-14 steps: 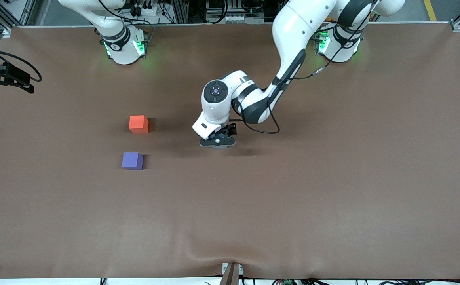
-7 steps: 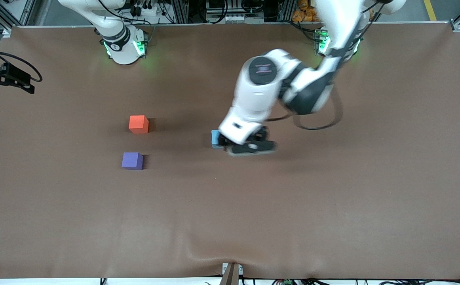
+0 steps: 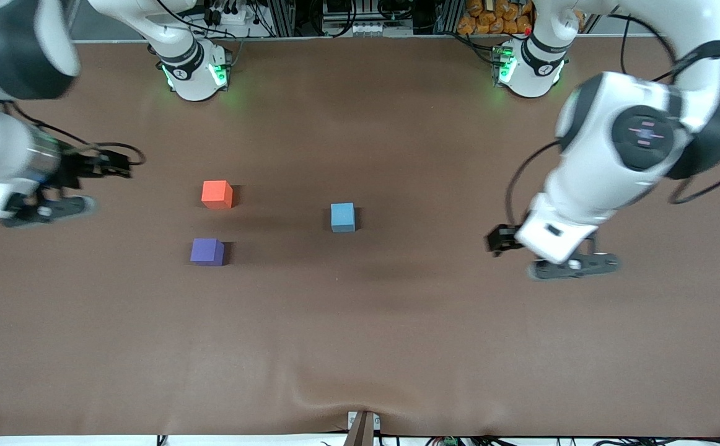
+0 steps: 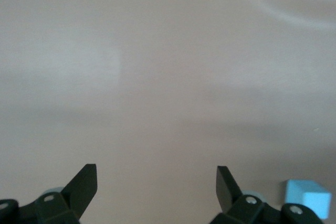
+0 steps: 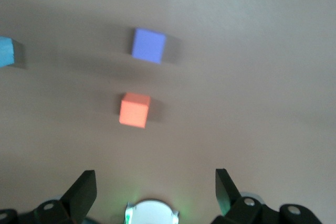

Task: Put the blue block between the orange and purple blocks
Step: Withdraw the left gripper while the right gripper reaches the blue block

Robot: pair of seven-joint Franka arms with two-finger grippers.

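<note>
On the tabletop (image 3: 397,347) sit blue block (image 3: 342,217), orange block (image 3: 217,194), purple block (image 3: 207,252); my left claw (image 4: 156,195) and right claw (image 5: 156,195) hang spread, empty.

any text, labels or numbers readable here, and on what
None can be read.
The blue block, orange block and purple block have plain faces.
Small dark marks on each arm's base collar are too small to read.
</note>
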